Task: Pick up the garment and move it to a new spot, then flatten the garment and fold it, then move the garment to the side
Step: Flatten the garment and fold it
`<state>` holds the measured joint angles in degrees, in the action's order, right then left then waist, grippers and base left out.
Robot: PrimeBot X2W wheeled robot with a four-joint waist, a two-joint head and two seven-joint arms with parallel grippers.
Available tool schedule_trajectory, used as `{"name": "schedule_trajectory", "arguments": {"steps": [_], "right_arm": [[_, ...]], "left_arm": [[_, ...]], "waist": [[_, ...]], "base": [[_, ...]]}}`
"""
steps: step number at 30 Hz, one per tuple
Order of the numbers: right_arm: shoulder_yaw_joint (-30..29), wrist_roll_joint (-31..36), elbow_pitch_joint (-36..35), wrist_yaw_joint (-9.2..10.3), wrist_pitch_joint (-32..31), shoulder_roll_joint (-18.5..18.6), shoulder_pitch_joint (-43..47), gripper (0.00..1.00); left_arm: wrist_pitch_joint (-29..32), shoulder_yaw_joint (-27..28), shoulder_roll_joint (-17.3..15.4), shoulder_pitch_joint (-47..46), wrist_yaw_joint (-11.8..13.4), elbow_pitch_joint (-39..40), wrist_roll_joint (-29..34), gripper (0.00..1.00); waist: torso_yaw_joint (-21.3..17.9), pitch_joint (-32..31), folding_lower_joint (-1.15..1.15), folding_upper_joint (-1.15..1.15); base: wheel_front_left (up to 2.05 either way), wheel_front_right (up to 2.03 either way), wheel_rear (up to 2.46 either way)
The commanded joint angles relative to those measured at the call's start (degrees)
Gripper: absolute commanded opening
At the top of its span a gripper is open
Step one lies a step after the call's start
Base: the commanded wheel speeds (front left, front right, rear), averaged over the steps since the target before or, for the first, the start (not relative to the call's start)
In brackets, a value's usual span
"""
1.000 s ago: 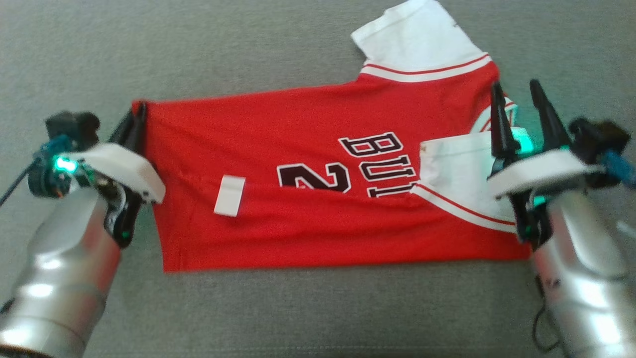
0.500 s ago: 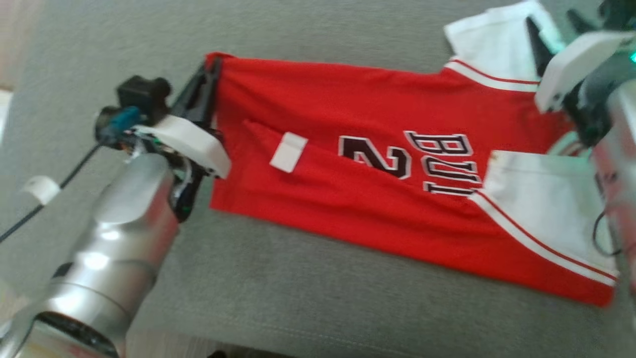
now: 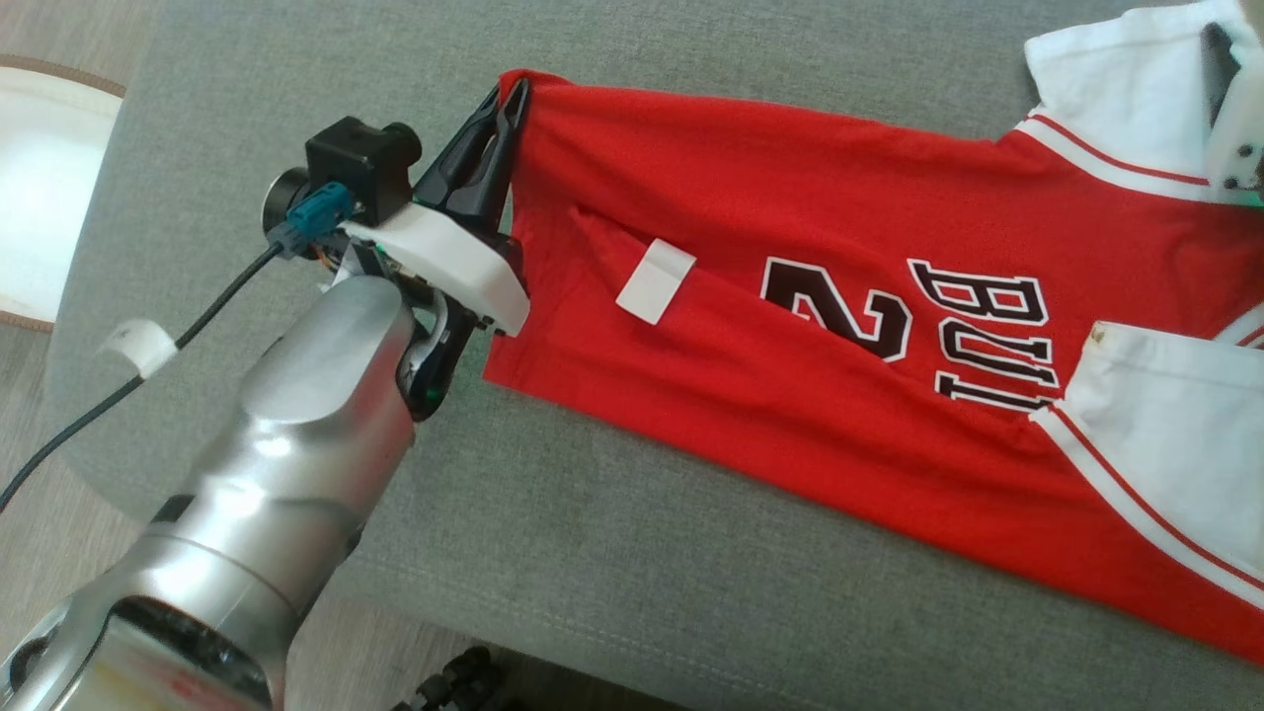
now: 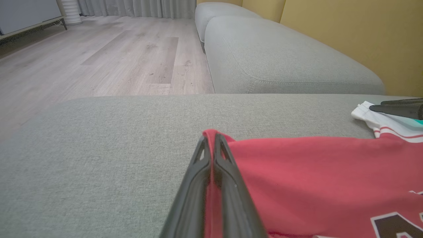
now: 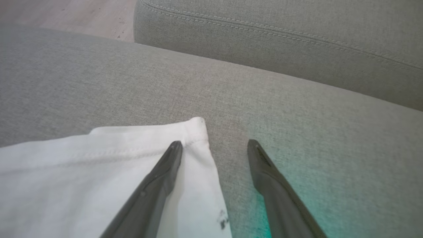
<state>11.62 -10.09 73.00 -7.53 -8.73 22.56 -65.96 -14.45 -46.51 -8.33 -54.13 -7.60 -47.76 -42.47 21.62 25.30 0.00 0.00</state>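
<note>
Soft, even daylight; glare streaks the silver forearm [image 3: 296, 434]. A teal glow tints the sofa cushion [image 5: 330, 132] in the right wrist view. Left fingers [image 4: 233, 198] blur up close.

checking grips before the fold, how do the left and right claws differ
The left claw is shut on the jersey's red corner; the right claw is open and holds nothing. The left is at the red hem; the right straddles the white sleeve's edge over the cushion. Both are dark and slim.

Probably a living room: grey sofa [image 4: 281, 59], wood floor [image 4: 99, 56], curtains [image 4: 138, 6].
</note>
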Motion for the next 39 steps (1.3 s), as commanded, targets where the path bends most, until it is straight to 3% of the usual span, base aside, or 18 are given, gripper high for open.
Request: {"name": "schedule_trajectory", "arguments": {"steps": [1,5,6,7,8,14,19,25,31,39], "right_arm": [[0.4,0.3,-0.6,0.04,0.1,-1.3,-0.9,1.0],[0.9,0.4,-0.2,0.04,-0.9,-2.6,-0.4,1.0],[1.2,0.3,-0.1,0.04,-1.1,-2.9,-0.1,0.69],[1.8,0.3,0.0,0.04,-1.5,-3.3,0.1,0.26],[2.5,0.4,-0.1,0.04,-1.4,-3.5,0.3,0.0],[3.2,1.1,-1.8,0.04,6.4,-1.6,-0.7,0.0],[-0.8,3.8,-2.3,0.04,16.9,-0.1,-2.7,0.0],[-5.8,4.0,-6.0,0.04,23.5,-4.0,-0.7,0.0],[-7.8,-0.6,-22.6,0.04,23.7,-7.8,11.0,0.0],[-6.3,-8.1,-39.1,0.04,23.7,-9.2,29.5,0.0]], "left_arm": [[-0.5,1.1,-2.1,-2.2,0.1,1.3,-0.6,0.0],[-0.5,1.2,-2.4,-2.1,0.1,1.2,-0.8,0.0],[-0.5,1.4,-2.5,-2.0,0.1,1.1,-0.8,0.0],[-0.5,1.5,-2.5,-1.9,0.1,1.1,-1.0,0.0],[-0.5,1.6,-2.5,-1.7,0.1,1.1,-1.2,0.0],[-0.5,2.6,-2.6,-1.0,0.1,0.9,-3.0,0.0],[-0.5,6.4,-3.8,-1.2,0.1,2.4,-1.8,0.0],[-0.5,12.7,-4.2,1.1,0.1,3.4,1.6,0.0],[-0.5,18.4,-6.4,5.4,0.1,3.8,6.9,0.0],[-0.5,27.1,-7.2,13.2,0.2,5.7,14.9,0.0]], "waist": [[-0.2,0.3,0.0,0.0],[-0.6,0.2,0.0,0.0],[-0.7,0.1,0.0,0.0],[-0.9,-0.1,0.0,0.0],[-1.0,-0.2,0.0,0.0],[-1.7,-1.1,0.0,0.0],[-2.9,-1.4,0.0,0.0],[-5.5,-2.9,0.0,0.0],[-10.5,-3.7,0.0,0.0],[-15.7,-5.4,0.0,0.0]], "base": [[0.0,0.0,0.0],[0.0,0.0,0.0],[0.0,0.0,0.0],[0.0,0.0,0.0],[0.0,0.0,0.0],[0.0,0.0,0.0],[0.0,0.0,0.0],[0.0,0.0,0.0],[0.0,0.0,0.0],[0.0,0.0,0.0]]}}
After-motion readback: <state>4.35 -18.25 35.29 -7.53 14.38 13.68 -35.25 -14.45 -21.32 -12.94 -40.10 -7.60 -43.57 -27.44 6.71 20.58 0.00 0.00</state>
